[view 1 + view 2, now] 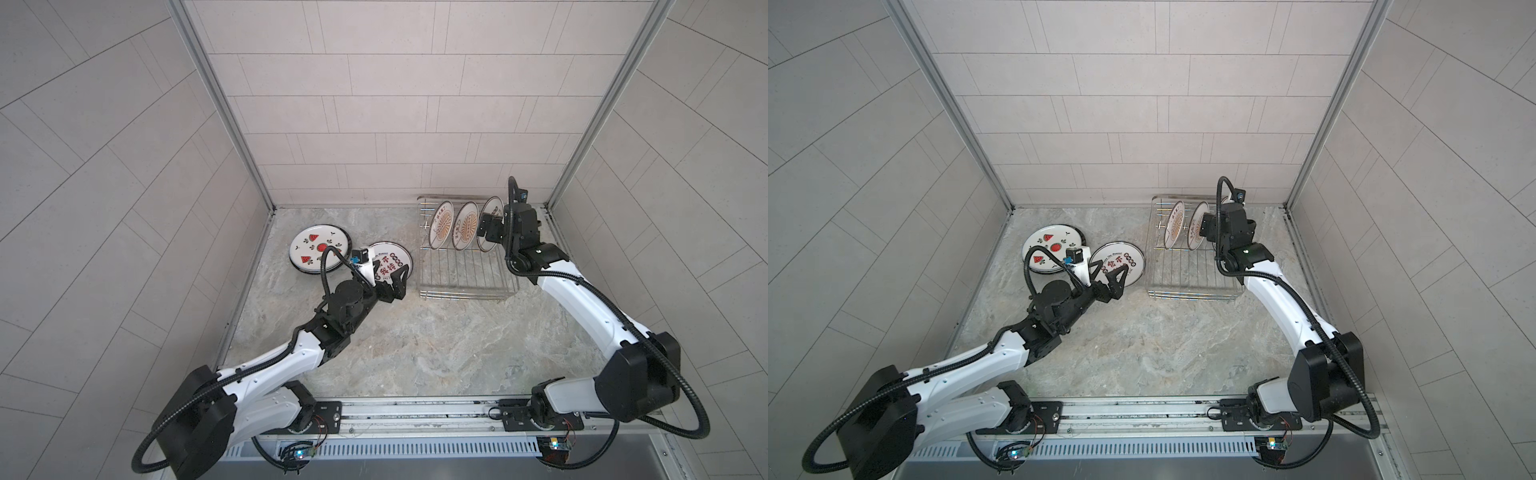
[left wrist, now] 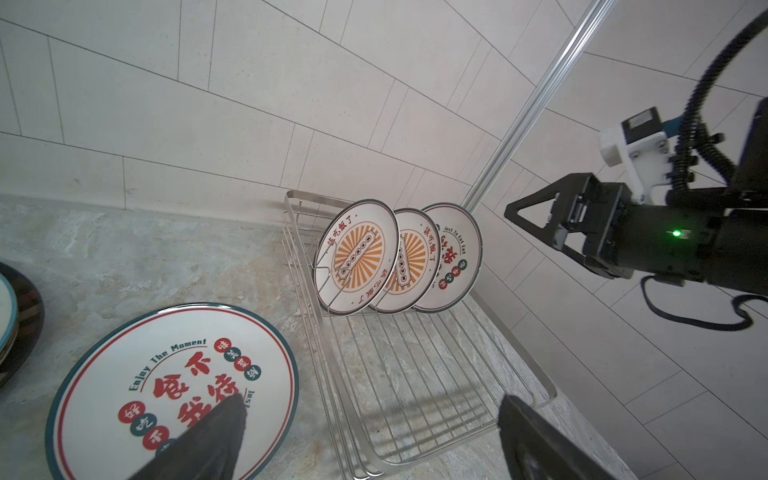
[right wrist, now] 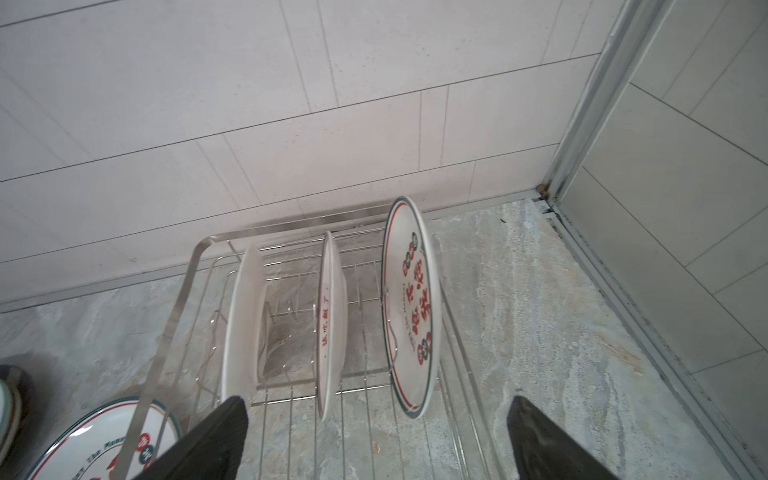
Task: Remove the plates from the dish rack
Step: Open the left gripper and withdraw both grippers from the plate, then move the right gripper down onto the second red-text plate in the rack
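Holding nothing in left gripper (image 1: 390, 277), spread over flat character plate (image 1: 392, 257) (parked clear of dish rack (image 1: 465, 286)); aiming right gripper (image 1: 483, 227), likewise wide, empty, at end plate (image 3: 411, 307) standing edge-up for rim grab.

Three walls, all pale grey-beige rectangular tile with thin dark grout: back wall (image 1: 395, 104), left wall (image 1: 104, 166), right wall (image 1: 685, 166). An aluminium left corner post (image 1: 225, 108) and right corner post (image 1: 605, 104) stand at the back corners. Work surface (image 1: 415, 353) is a grey marble-look slab with tan veining, with metal edge trim (image 1: 243, 291) along its side. At the front sits an aluminium rail (image 1: 415, 409), with a slotted vent panel (image 1: 415, 449) below it. Light is even and diffuse, with only soft shadows.
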`<state>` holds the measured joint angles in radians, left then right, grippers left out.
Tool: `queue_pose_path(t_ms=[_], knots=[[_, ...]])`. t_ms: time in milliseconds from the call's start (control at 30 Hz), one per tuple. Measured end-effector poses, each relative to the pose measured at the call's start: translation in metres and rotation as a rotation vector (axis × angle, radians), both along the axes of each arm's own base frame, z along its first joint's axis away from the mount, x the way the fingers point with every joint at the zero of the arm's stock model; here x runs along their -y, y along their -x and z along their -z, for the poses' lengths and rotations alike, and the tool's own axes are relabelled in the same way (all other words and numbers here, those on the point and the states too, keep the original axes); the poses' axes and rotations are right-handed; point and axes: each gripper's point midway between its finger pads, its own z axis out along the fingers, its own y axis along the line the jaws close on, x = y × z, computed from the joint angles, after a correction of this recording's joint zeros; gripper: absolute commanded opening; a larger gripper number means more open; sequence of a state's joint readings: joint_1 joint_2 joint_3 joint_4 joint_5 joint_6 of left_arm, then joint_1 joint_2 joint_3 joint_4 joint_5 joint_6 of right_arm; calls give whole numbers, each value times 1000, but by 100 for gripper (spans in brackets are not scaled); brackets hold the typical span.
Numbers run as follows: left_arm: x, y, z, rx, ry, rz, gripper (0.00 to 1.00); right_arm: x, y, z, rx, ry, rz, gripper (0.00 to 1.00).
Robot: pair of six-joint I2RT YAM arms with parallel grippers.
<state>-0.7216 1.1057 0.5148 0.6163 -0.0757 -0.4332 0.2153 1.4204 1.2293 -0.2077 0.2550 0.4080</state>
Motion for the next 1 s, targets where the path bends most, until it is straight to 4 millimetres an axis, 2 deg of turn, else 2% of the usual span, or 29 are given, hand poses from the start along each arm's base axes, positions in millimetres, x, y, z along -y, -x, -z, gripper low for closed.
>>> queue_pose_path(t_ms=[133,267,400,533,667,833,1000], knots=[[5,-1,0,6,6,19,100,17,-18,11,-48,22,55,96],[9,-5,11,-15,-6,22,100,22,-29,27,-102,41,69,95],[6,-7,11,-15,-10,1,100,27,-32,38,-149,76,94,94],[6,-6,7,-8,-3,1,100,34,-32,39,-166,110,127,91],[10,-7,1,-1,11,17,100,37,-35,40,-175,134,134,82],[15,-8,6,-19,16,32,100,37,-56,53,-209,169,141,60],[17,-7,10,-31,17,45,100,42,-65,77,-266,211,175,53]])
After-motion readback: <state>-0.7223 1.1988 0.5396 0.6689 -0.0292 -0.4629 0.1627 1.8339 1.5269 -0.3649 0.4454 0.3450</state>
